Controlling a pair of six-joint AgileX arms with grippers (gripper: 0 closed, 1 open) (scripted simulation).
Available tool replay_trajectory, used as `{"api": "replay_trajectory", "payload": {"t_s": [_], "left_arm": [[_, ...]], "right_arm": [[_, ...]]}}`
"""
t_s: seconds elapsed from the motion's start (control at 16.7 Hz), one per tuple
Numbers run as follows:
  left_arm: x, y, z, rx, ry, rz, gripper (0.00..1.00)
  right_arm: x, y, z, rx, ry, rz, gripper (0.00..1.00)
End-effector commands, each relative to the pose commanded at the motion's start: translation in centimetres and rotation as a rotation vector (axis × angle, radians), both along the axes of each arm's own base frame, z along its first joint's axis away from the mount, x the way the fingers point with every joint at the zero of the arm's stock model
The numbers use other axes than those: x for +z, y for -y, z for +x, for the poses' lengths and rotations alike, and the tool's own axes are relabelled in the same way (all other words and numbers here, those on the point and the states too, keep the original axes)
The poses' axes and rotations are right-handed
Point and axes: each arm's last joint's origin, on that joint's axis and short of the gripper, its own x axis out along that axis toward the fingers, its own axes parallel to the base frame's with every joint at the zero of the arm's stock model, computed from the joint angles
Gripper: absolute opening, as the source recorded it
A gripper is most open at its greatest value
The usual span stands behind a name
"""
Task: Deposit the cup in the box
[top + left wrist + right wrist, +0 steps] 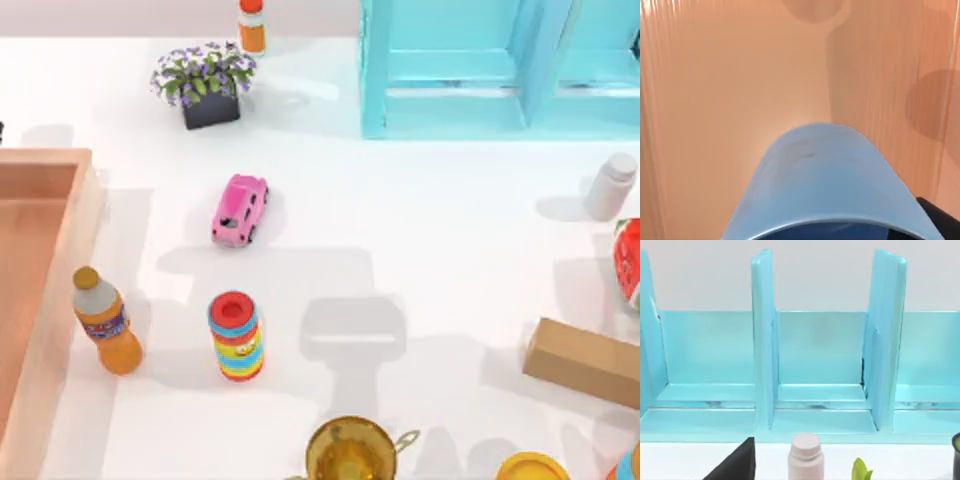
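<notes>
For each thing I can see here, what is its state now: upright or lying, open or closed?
cup: held above the box floor, rim toward the camera
box: open-topped
pink toy car: on its wheels
orange juice bottle: upright, capped
striped can: upright, lidded
white bottle: upright, capped
cardboard carton: lying, closed

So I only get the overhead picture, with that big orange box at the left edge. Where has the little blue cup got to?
Observer: The left wrist view has the cup close up, with the salmon inside of the box right behind it.
Operator: Is it resting on the box's floor?
Observer: I cannot tell. Its rim end points towards the wrist camera and its base points into the box.
Operator: And what does the other arm's camera see?
Observer: The right wrist view looks straight at the turquoise cabinet, with a pale bottle standing in front of it.
</notes>
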Motion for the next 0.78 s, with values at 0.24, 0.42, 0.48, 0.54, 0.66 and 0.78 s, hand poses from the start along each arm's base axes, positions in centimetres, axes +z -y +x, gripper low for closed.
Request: {"api": "replay_trajectory", "payload": {"t_s": [0.24,0.42,0.48,0.54,0.66,0.78], "left_arm": [[0.4,-1.8,-2.0,-0.002,-0.004,-0.001,0.00],[0.4,-1.7,-1.9,-0.006,-0.004,0.002,0.00],[0.3,-1.8,-1.9,-0.006,-0.004,0.001,0.00],[0.0,-1.8,-1.9,-0.006,-0.004,0.000,0.00],[-1.5,-2.0,-1.8,-0.006,-0.011,-0.002,0.00],[-3.0,-2.3,-1.6,-0.002,0.008,0.001,0.00]], "right_arm": [[0.0,0.0,0.0,0.000,0.000,0.000,1.00],[0.0,0.0,0.0,0.000,0.000,0.000,1.00],[0.0,0.0,0.0,0.000,0.000,0.000,1.00],[0.0,0.0,0.0,0.000,0.000,0.000,1.00],[0.0,0.0,0.0,0.000,0.000,0.000,1.00],[0.0,0.0,0.0,0.000,0.000,0.000,1.00]]}}
